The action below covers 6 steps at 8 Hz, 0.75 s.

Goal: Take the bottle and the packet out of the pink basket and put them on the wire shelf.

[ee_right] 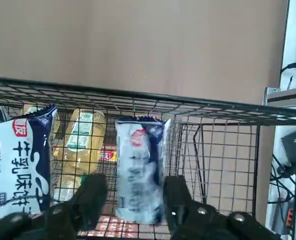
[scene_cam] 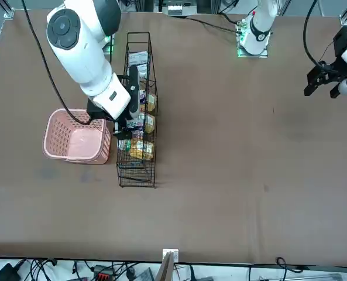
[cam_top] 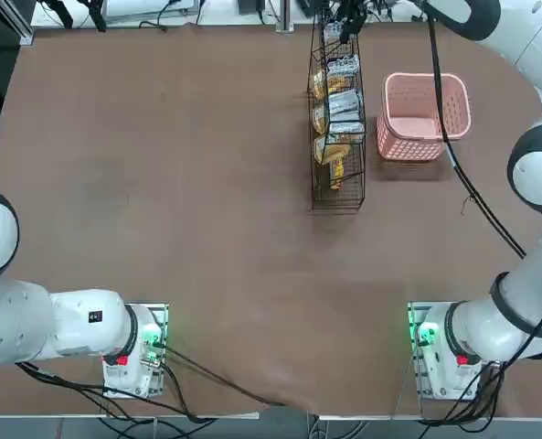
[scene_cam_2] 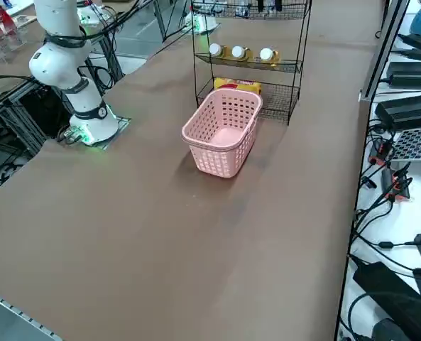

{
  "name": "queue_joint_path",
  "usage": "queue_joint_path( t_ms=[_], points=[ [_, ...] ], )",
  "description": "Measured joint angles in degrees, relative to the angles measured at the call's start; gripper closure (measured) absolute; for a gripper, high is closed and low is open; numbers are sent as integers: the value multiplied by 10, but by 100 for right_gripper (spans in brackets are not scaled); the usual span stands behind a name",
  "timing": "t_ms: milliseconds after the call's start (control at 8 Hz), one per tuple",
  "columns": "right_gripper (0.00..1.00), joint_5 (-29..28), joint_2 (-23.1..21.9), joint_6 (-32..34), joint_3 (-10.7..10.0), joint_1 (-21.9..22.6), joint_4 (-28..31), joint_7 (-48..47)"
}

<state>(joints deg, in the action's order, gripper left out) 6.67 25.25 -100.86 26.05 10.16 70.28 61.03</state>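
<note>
1. The right pincer [ee_right: 133, 200] hangs over the top tier of the tall black wire shelf [cam_top: 336, 137], its fingers [ee_right: 90, 197] parted on either side of the small flat white packet with dark print [ee_right: 138, 167] without pressing it.
2. That packet lies on the tier's mesh beside a similar white packet [ee_right: 23, 167].
3. Beneath, small clear bottles of amber-yellow liquid with white caps [scene_cam_2: 238, 52] lie on a lower tier.
4. The pale pink slotted plastic basket [cam_top: 424, 117] stands on the brown desk [cam_top: 179, 210] just beside the shelf.

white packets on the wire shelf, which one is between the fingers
The white packet lying between the right gripper fingers, label blurred. The other white packet, with bold dark characters, lies off to one side on the wire shelf.
</note>
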Motion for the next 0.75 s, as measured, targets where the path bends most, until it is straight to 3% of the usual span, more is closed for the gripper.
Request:
queue_joint_path(
  t_ms=[125,250,500,750],
  points=[
    [6,0,0,0,0,0,-2,-1],
    [0,0,0,1,0,0,-9,-2],
    [0,0,-2,12,-2,0,-31,-4],
    [0,-34,-22,41,-30,-4,-52,-28]
  ],
)
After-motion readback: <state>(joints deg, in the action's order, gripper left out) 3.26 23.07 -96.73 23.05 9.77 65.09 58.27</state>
